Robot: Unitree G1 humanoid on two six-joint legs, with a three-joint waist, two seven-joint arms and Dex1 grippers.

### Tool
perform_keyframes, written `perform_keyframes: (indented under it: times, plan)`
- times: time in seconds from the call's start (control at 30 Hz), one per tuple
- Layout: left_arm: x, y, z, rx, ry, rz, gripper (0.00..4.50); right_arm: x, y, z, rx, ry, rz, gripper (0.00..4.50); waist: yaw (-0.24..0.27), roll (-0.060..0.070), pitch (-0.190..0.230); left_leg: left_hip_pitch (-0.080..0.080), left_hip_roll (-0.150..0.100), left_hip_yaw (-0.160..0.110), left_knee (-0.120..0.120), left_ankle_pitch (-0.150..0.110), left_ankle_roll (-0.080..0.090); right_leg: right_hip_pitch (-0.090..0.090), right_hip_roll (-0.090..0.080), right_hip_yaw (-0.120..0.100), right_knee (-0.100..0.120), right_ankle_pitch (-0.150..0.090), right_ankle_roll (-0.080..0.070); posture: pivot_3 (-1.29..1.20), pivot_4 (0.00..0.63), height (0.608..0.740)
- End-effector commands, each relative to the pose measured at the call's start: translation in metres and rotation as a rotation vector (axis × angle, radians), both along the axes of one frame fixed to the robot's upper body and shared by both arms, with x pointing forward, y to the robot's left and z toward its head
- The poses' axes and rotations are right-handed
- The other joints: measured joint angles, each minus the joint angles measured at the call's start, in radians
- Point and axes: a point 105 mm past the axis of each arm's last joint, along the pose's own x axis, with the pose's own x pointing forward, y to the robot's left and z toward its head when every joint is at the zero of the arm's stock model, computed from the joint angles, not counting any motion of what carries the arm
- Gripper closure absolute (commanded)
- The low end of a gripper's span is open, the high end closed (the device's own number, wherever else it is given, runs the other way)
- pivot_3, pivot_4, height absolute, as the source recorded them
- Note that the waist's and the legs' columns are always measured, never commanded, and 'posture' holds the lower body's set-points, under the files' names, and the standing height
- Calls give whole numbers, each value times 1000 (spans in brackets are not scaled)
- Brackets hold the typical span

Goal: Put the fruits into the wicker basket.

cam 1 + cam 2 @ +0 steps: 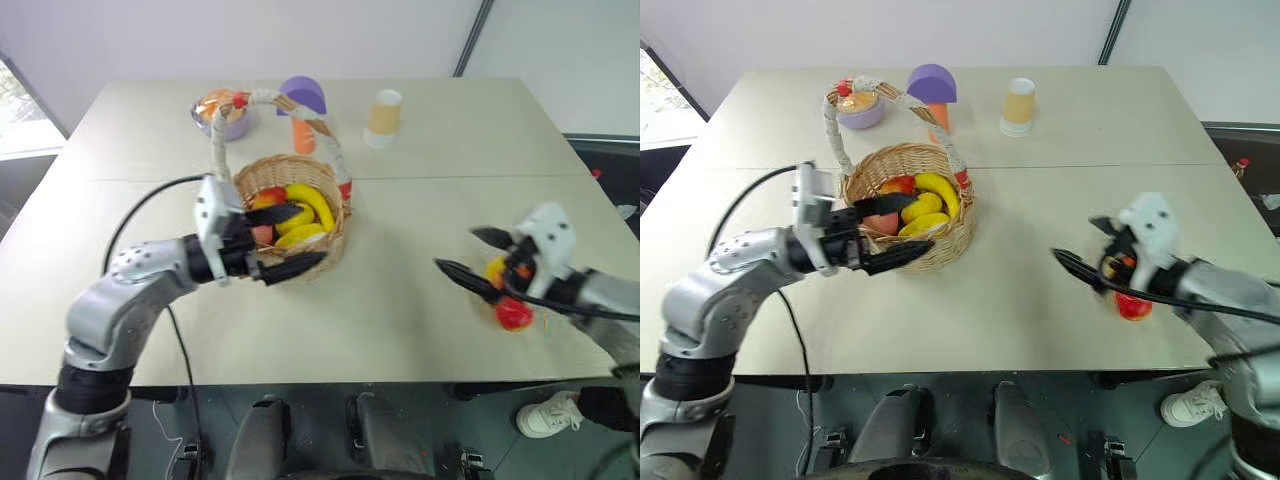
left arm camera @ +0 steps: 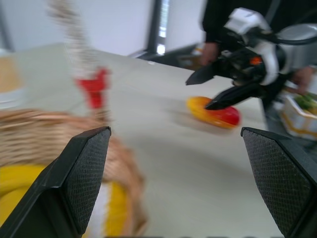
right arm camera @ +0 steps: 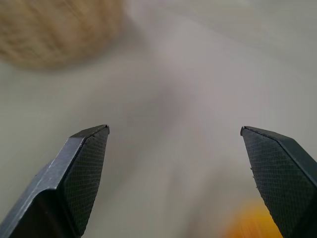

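The wicker basket stands left of the table's middle, its arched handle wrapped in white with red bits. Inside it lie yellow banana-like fruits and a red one. My left gripper is open, pointing sideways across the basket's near rim, one finger over the fruits and one outside the wall. A red-and-yellow mango-like fruit lies on the table at the right. My right gripper hangs open just above and beside it, holding nothing. The left wrist view shows this fruit under that gripper.
At the table's far side stand a purple bowl with orange contents, an orange stem with a purple dome cap and a paper cup. A person in dark clothes is beyond the right edge, next to a white box.
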Motion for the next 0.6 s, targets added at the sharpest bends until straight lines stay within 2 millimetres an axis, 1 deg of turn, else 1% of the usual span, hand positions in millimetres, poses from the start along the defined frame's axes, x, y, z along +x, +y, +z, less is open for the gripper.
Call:
perform_keyframes:
  times: [0.03,0.1,0.17,0.27,0.37,0.43,0.53,0.6]
  plan:
    - [-2,-11,5,-4,-37,-67,0,-11,-22,5,8,31,-172,69,-6,0,0,1,0,0,0,0,0,0,0,1,1,0,0,0,150,740]
    - [-2,-13,4,-2,-38,-82,0,-15,-28,-2,39,83,-244,69,-9,0,0,3,0,0,0,0,0,0,1,2,2,0,0,0,150,740]
    - [0,-13,3,4,-41,-90,0,-15,-30,-8,15,103,-283,69,-7,1,0,4,0,0,0,0,0,1,2,3,2,0,0,0,150,740]
    - [1,-14,2,3,-45,-95,0,-9,-31,-14,65,115,-343,69,-5,0,0,3,0,0,0,0,0,1,2,2,2,0,0,0,150,740]
    - [0,-15,2,2,-46,-99,0,-3,-30,-21,113,141,-378,69,-2,1,-1,2,0,0,0,0,0,1,1,3,1,0,0,0,150,740]
    - [-1,-14,1,-2,-47,-95,0,0,-27,-29,158,174,-388,69,-1,1,-1,2,0,0,0,0,0,1,1,2,1,0,0,0,150,740]
    - [-2,-12,1,-4,-46,-82,0,2,-27,-37,155,204,-394,69,-1,1,-1,1,0,0,0,0,0,1,0,2,1,0,0,0,150,740]
    - [-2,-10,0,-4,-46,-71,0,4,-30,-39,133,207,-404,591,-1,1,-1,1,-1,0,0,0,0,1,0,2,1,0,0,0,150,740]
